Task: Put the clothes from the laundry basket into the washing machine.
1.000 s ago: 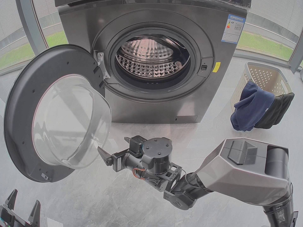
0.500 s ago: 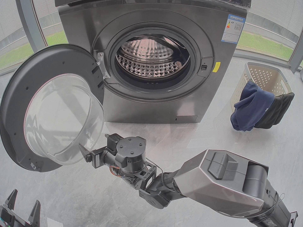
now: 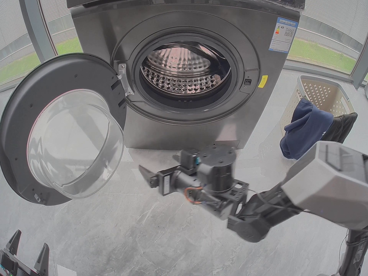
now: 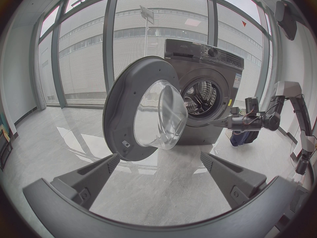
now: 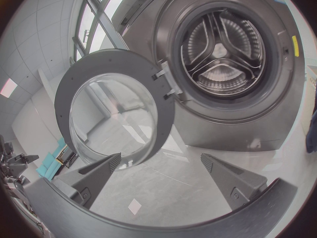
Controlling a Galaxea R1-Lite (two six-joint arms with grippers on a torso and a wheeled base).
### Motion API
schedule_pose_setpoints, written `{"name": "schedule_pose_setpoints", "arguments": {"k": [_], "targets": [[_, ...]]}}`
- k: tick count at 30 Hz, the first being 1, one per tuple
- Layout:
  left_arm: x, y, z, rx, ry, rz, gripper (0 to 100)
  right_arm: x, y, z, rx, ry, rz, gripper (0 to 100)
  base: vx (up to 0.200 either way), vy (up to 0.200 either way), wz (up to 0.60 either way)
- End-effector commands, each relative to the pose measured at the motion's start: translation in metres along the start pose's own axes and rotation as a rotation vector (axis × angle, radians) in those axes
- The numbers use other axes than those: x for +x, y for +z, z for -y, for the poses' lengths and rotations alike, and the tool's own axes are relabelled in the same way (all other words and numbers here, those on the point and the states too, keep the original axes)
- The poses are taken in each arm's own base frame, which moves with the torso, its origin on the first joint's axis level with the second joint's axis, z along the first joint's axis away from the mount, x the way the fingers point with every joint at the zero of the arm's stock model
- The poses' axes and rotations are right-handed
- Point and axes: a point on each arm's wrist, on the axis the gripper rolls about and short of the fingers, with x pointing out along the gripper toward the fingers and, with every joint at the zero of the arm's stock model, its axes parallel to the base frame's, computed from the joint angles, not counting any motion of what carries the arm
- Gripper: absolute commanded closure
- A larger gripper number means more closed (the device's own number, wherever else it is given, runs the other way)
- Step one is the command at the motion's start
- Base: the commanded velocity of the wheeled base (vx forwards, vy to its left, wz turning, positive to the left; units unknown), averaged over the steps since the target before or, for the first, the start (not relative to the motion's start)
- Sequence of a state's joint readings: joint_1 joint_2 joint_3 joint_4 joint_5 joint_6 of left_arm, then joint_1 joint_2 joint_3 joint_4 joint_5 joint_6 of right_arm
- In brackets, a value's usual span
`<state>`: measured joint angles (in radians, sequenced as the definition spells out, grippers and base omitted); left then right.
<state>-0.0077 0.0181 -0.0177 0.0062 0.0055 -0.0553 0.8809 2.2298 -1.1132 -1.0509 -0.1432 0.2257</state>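
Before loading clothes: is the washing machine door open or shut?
Open. The door stands swung wide to the left, leaving the empty drum exposed.

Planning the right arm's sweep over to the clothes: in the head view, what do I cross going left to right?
Door → drum → yellow sticker → basket.

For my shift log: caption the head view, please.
Right gripper open before the empty washing machine, door swung wide; clothes drape the laundry basket.
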Motion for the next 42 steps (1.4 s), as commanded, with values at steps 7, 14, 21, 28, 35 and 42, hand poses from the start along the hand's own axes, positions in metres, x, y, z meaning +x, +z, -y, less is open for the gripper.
{"name": "schedule_pose_setpoints", "arguments": {"k": [7,14,21,28,35,42], "targets": [[0.0,-0.004,0.0,0.002,-0.001,0.003,0,-0.204,0.091,0.109,-0.126,-0.341,0.215,0,0.0,0.0,0.0],[0.0,-0.005,0.0,0.005,-0.001,0.0,0,-0.271,0.069,0.112,-0.149,-0.407,0.18,0,0.0,0.0,0.0],[0.0,-0.004,0.0,0.005,-0.001,0.002,0,-0.31,0.044,0.103,-0.147,-0.426,0.146,0,0.0,0.0,0.0],[0.0,-0.005,0.0,0.005,-0.001,0.0,0,-0.355,0.035,0.091,-0.137,-0.52,0.134,0,0.0,0.0,0.0],[0.0,-0.004,0.0,0.005,-0.001,0.002,0,-0.386,0.02,0.079,-0.133,-0.541,0.13,0,0.0,0.0,0.0],[0.0,-0.004,0.0,0.005,-0.001,0.002,0,-0.406,0.012,0.073,-0.146,-0.628,0.19,0,0.0,0.0,0.0]]}}
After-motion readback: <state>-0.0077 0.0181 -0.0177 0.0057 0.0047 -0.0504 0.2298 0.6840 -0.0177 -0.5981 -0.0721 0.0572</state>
